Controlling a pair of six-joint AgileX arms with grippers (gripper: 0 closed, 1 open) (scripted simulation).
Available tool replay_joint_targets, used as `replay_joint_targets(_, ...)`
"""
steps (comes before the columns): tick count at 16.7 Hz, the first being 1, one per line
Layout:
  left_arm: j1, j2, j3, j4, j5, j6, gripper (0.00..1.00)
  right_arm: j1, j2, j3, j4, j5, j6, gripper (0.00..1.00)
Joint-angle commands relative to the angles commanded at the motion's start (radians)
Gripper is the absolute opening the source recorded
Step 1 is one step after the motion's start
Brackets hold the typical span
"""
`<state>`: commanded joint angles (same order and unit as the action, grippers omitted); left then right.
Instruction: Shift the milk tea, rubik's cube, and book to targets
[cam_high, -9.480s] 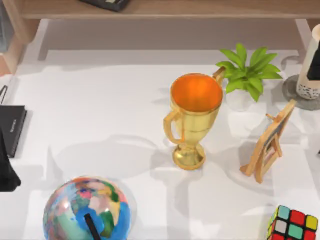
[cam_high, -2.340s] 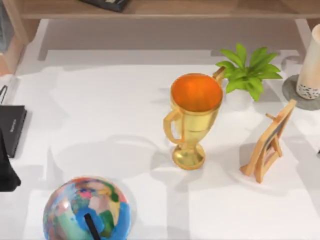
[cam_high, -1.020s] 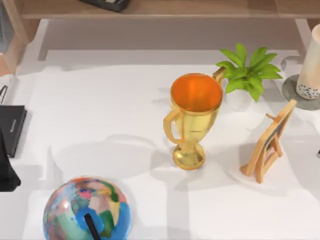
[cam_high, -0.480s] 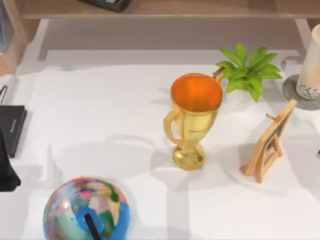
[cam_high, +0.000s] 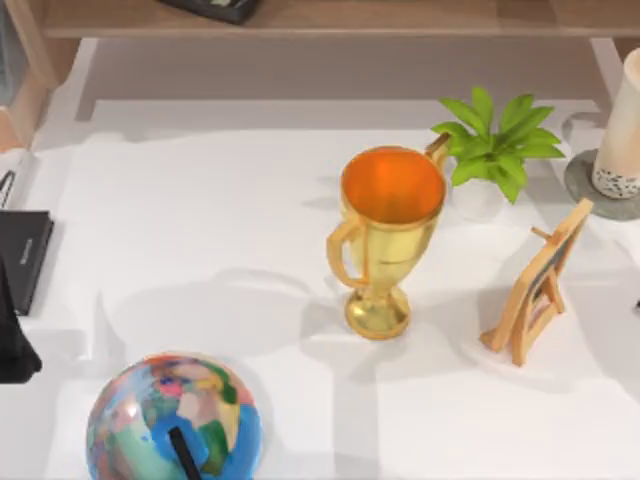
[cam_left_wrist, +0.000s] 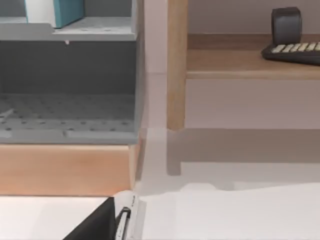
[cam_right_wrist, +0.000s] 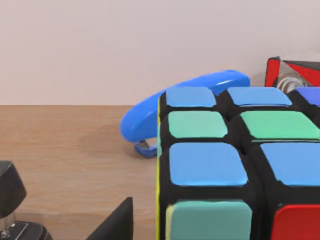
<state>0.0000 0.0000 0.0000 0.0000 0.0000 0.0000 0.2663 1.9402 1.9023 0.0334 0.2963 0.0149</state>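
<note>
The rubik's cube (cam_right_wrist: 235, 170), gone from the bench's (cam_high: 220, 220) near right corner since earlier, is sitting on wood. Milk tea (cam_high: 622, 130) is resting on its grey disc (cam_high: 590, 185). Tool states: cannot tell.

You see a matt white table (cam_high: 200, 220) under a glossy, metallic gold trophy (cam_high: 385, 235). The globe (cam_high: 172, 420) looks smooth and painted, with a soft sheen. The small easel (cam_high: 535, 280) is pale wood, and so is the shelf (cam_left_wrist: 250, 60). The milk tea (cam_high: 625, 130) has a smooth cream cup on a speckled, stone-like grey disc (cam_high: 590, 185). The rubik's cube (cam_right_wrist: 235, 170) shows satin plastic stickers in a black frame, on a wood-grain surface beside a shiny blue plastic stapler (cam_right_wrist: 170, 112).
</note>
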Motion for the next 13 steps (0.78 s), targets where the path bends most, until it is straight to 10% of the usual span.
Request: replay_joint_targets(13, 0.0, 0.0, 0.0, 0.0, 0.0, 0.0, 1.0, 0.012, -0.053, -0.069, 0.016, 0.008, 0.0, 1.0)
